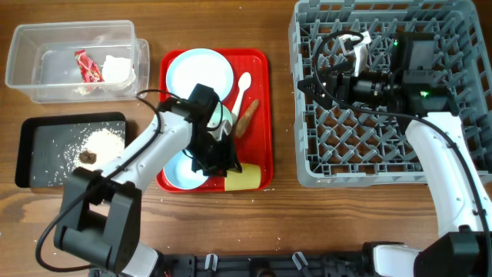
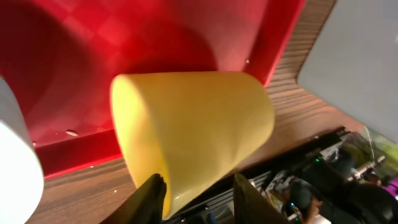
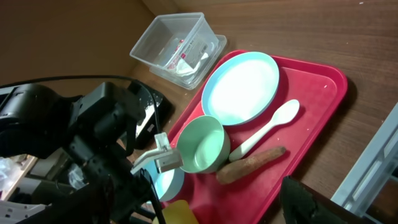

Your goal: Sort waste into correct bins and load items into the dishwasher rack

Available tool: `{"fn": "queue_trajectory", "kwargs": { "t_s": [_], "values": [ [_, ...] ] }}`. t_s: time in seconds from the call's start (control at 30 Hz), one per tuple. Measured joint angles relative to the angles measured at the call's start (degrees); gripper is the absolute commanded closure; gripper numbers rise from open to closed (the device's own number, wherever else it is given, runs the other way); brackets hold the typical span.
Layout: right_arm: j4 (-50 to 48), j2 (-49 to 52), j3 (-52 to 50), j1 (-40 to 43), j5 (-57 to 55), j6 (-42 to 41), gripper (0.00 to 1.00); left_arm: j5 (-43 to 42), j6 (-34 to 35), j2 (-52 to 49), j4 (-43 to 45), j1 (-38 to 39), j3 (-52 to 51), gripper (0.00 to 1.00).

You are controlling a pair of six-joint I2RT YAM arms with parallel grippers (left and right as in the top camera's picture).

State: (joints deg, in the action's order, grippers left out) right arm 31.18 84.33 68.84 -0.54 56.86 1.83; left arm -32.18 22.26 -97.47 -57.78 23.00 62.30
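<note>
Left gripper [image 2: 202, 200], jaws part-open, straddles the rim of one small yellow plastic cup [image 2: 193, 130]; I cannot tell whether it is pinching. The cup lies on its side at the near edge of the red rectangular serving tray [image 1: 261, 115], with bare wooden surface [image 1: 231, 231] beyond. Right gripper [image 1: 355, 45] gapes empty over the large grey plastic dishwasher rack [image 1: 384, 154]. Also on the tray are one pale blue round plate [image 1: 198, 73], two bowls and one white plastic spoon [image 1: 243, 86].

1. No words or numbers can be read in any of the views.
2. The red snack wrapper [image 1: 87, 65] in the clear tub [image 1: 31, 85] has some white marks on it. They are too small and blurry to read.
3. The yellow cup [image 2: 193, 130] is seen up close, and the side that shows is plain yellow.
</note>
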Motion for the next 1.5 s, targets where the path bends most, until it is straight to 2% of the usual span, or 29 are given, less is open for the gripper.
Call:
{"fn": "queue_trajectory", "kwargs": {
  "t_s": [0.2, 0.33, 0.4, 0.47, 0.57, 0.9, 1.1, 1.27, 1.4, 1.5],
  "values": [
    [0.13, 0.00, 0.00, 0.00, 0.00, 0.00, 0.14, 2.43, 0.83, 0.00, 2.82, 0.26, 0.00, 0.75],
    [0.15, 0.00, 0.00, 0.00, 0.00, 0.00, 0.14, 2.78, 1.01, 0.00, 4.50, 1.90, 0.00, 0.81],
    [0.17, 0.00, 0.00, 0.00, 0.00, 0.00, 0.14, 2.43, 1.03, 0.22, 5.53, 2.47, 0.00, 0.86],
    [0.24, 0.00, 0.00, 0.00, 0.00, 0.00, 0.14, 2.14, 1.53, 0.42, 7.19, 2.45, -0.11, 0.96],
    [0.55, 0.00, 0.00, 0.00, 0.00, 0.00, 0.14, 0.20, 2.97, 1.29, 10.23, 2.38, -0.52, 0.96],
    [0.55, 0.00, 0.00, 0.00, 0.00, 0.00, 0.14, -3.19, 4.00, 1.90, 10.12, 2.27, -1.68, 0.96],
    [0.13, 0.00, 0.00, 0.00, 0.00, 0.00, 0.14, -4.79, 4.02, 2.08, 9.40, -0.70, -1.99, 0.96],
    [-0.15, 0.00, 0.00, 0.00, 0.00, -0.68, 0.14, -5.09, 4.04, 6.29, 8.79, -3.65, -1.20, 0.96],
    [-3.48, 0.00, 0.00, -0.17, -0.15, -5.22, 0.14, -9.14, 7.74, 9.29, 13.49, -6.78, -0.90, 0.96],
    [-4.74, 0.00, 0.00, -1.31, -0.17, -8.39, 0.13, -15.91, 11.82, 10.75, 19.93, -9.70, -0.66, 0.96]
  ]
}}
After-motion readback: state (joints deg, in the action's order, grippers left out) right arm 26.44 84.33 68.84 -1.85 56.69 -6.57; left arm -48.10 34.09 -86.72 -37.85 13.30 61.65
